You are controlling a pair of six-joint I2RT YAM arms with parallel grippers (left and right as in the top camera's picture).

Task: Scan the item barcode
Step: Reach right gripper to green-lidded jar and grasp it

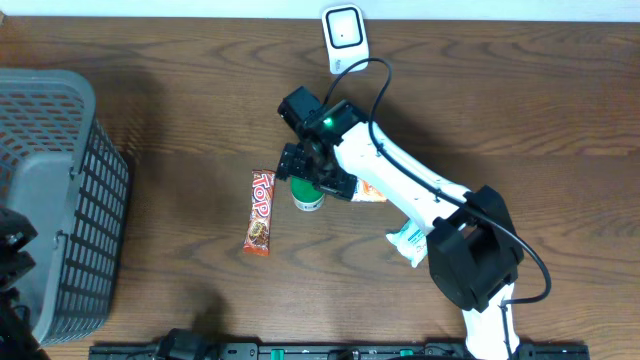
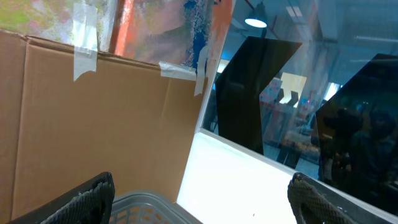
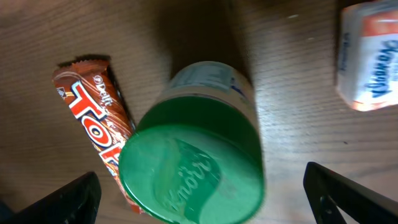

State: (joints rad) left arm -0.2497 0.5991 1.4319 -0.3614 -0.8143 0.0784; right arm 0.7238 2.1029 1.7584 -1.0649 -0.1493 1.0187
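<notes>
Right gripper (image 3: 208, 198) released, jaws wide, above green-lidded jar (image 1: 308, 196) at mid-bench; chocolate bar (image 1: 260, 211) just beside it. Scanner (image 1: 344, 30) at far edge; bare wood toward near edge. Left gripper (image 2: 199, 206) released over basket (image 2: 144, 209).

Wooden table (image 1: 150, 60): grey basket (image 1: 100, 210) at left, chocolate bar (image 1: 260, 212) beside green-lidded jar (image 1: 307, 196) at centre, scanner (image 1: 344, 35) at top, orange packet (image 1: 375, 193) and white packet (image 1: 407, 243) to the right.

The right gripper (image 3: 202, 202) stands wide over the green-lidded jar (image 3: 193, 165), one finger on either side. The chocolate bar (image 3: 96, 118) lies just beside the jar, so there is little room on that side. On the other side, open table (image 3: 298, 93) separates the jar from the orange-and-white packet (image 3: 368, 56). The basket (image 1: 70, 190) walls off the table's left end, well apart.
</notes>
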